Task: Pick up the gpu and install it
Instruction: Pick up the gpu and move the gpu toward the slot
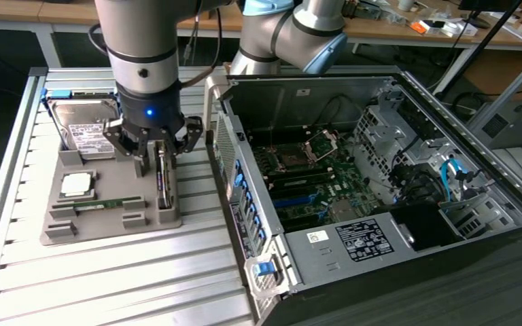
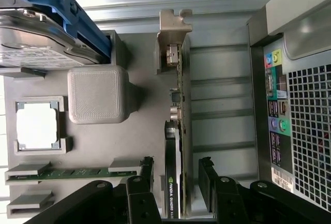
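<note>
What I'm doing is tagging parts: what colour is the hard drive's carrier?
Blue; the carrier on the hard drive shows best in the wrist view.

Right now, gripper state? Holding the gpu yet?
Gripper: open, one finger on each side of the gpu, which stands on edge in the gray tray; holding nothing.
</note>
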